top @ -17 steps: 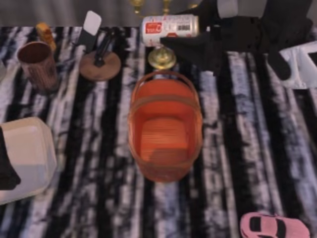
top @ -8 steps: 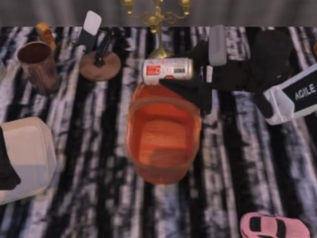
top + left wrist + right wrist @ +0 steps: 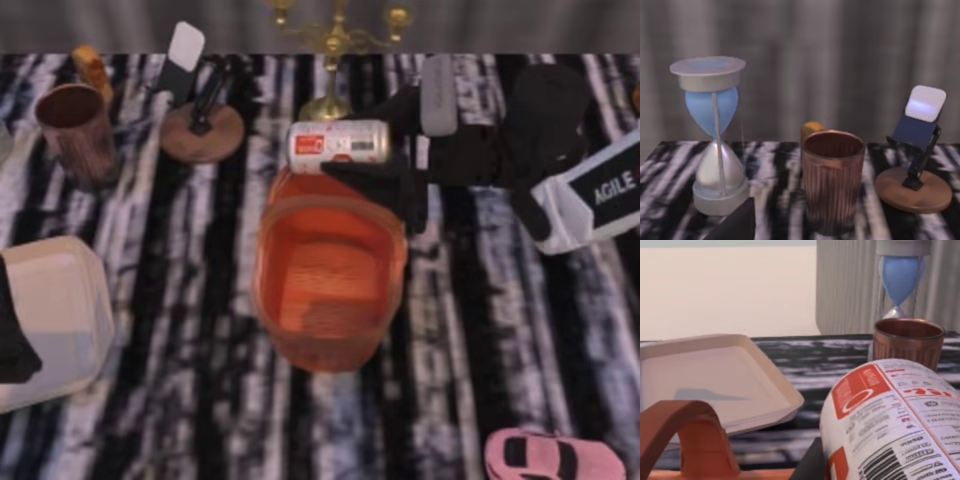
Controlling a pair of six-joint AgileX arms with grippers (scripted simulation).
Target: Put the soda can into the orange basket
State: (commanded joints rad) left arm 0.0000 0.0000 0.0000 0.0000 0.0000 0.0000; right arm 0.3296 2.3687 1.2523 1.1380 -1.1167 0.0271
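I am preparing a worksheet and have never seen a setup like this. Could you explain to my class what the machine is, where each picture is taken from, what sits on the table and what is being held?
This is a rendered simulation of two AgileX robot arms at a striped table. One picture looks down at a slant from above; the other two come from cameras on each arm's wrist. In the top view, the right gripper holds the soda can sideways above the far rim of the orange basket. The left arm is parked at the table's left edge. Also on the table are a brown ribbed cup, a phone stand, a gold candelabra, a white tray and a pink toy car. The left wrist view also shows an hourglass.
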